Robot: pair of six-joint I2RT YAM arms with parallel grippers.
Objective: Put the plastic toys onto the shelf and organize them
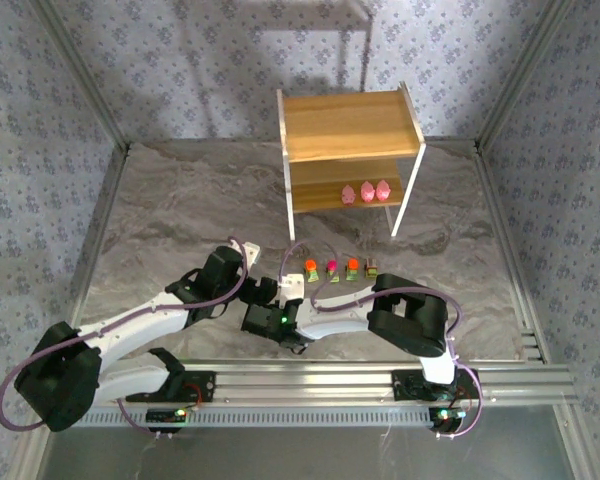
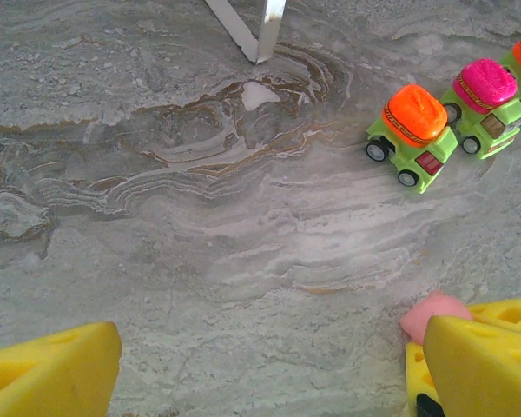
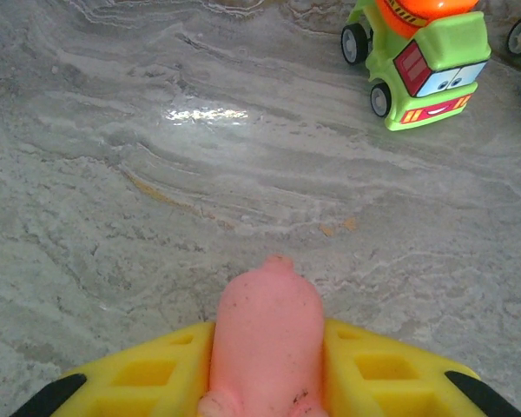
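A pink toy (image 3: 265,326) lies on the marble floor with my right gripper (image 3: 265,369) shut on it, a yellow finger pressed against each side. The same pink toy (image 2: 434,311) pokes out at the lower right of the left wrist view. My left gripper (image 2: 269,382) stands open just to its left, with nothing between its fingers. In the top view both grippers, left (image 1: 265,293) and right (image 1: 288,300), meet in front of a row of toy cars (image 1: 340,268). Three pink toys (image 1: 366,191) stand on the lower board of the shelf (image 1: 350,125).
The orange-topped car (image 2: 414,135) and the magenta-topped car (image 2: 486,104) stand just beyond the grippers. An orange-topped car (image 3: 421,56) faces the right wrist camera. The shelf's white leg (image 2: 269,26) touches down further back. Patterned walls close in the floor.
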